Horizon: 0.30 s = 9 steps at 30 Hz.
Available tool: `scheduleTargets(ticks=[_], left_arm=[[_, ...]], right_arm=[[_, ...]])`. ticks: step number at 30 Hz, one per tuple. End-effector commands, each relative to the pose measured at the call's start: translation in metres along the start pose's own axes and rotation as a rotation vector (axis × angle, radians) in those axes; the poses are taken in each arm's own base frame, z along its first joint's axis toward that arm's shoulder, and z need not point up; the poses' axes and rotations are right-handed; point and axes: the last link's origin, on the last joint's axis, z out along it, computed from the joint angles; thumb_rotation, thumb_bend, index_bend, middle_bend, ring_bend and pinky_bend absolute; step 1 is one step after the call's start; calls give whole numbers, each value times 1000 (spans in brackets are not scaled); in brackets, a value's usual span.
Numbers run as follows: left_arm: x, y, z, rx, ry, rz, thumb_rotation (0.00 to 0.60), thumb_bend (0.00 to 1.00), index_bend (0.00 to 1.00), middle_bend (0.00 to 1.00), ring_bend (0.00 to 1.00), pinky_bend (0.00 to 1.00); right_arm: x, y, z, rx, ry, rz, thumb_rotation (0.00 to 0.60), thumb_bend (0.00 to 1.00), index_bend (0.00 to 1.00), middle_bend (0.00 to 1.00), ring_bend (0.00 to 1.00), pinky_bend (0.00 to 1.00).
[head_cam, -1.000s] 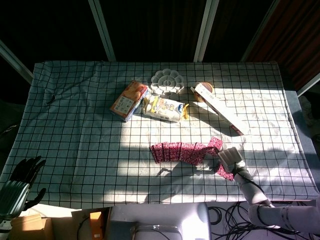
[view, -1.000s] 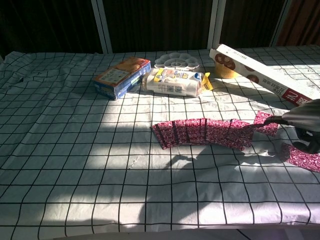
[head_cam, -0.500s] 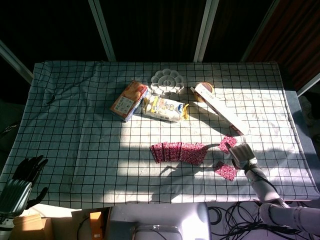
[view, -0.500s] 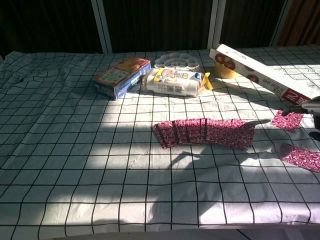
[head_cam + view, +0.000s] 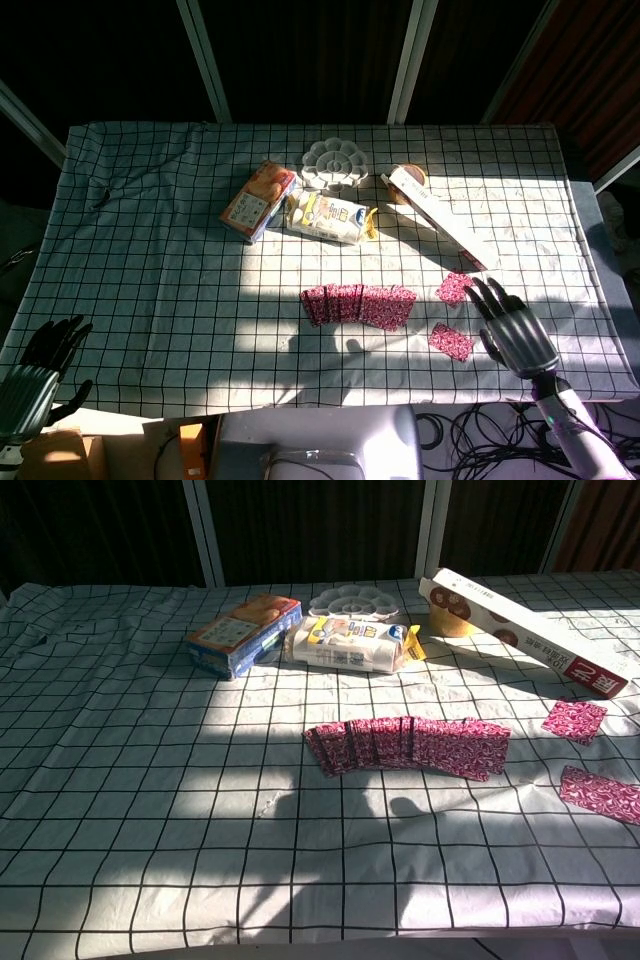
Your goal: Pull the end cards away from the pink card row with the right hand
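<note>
A row of overlapping pink patterned cards (image 5: 358, 303) (image 5: 408, 746) lies on the checked cloth near the table's middle. Two single pink cards lie apart from it to the right: one further back (image 5: 454, 288) (image 5: 574, 720), one nearer the front edge (image 5: 451, 341) (image 5: 601, 793). My right hand (image 5: 515, 328) hovers raised to the right of both loose cards, fingers spread, holding nothing; the chest view does not show it. My left hand (image 5: 40, 370) hangs off the table's front left corner, fingers apart and empty.
Behind the row stand an orange-blue box (image 5: 258, 200) (image 5: 244, 635), a white-yellow packet (image 5: 327, 217) (image 5: 350, 645), a white flower-shaped palette (image 5: 333, 164), a long white box (image 5: 435, 217) (image 5: 530, 632) and a small brown bowl (image 5: 407, 186). Cables lie beyond the front edge.
My right hand let go of the second pulled card and lifted away to the right and toward me, fingers spreading. That card now lies still apart from the row.
</note>
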Motion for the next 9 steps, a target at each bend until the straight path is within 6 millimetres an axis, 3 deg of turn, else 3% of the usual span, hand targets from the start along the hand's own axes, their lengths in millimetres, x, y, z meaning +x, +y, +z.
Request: scheduleTargets(ticks=[1, 9], left_arm=[[-1, 1, 0, -3, 0, 1, 600, 375, 0, 0, 0, 0], [-2, 2, -1, 3, 2, 8, 600, 376, 0, 0, 0, 0]], right_arm=[[-2, 10, -68, -29, 115, 8, 600, 457, 0, 0, 0, 51], [-6, 14, -64, -41, 88, 32, 600, 449, 0, 0, 0, 36]])
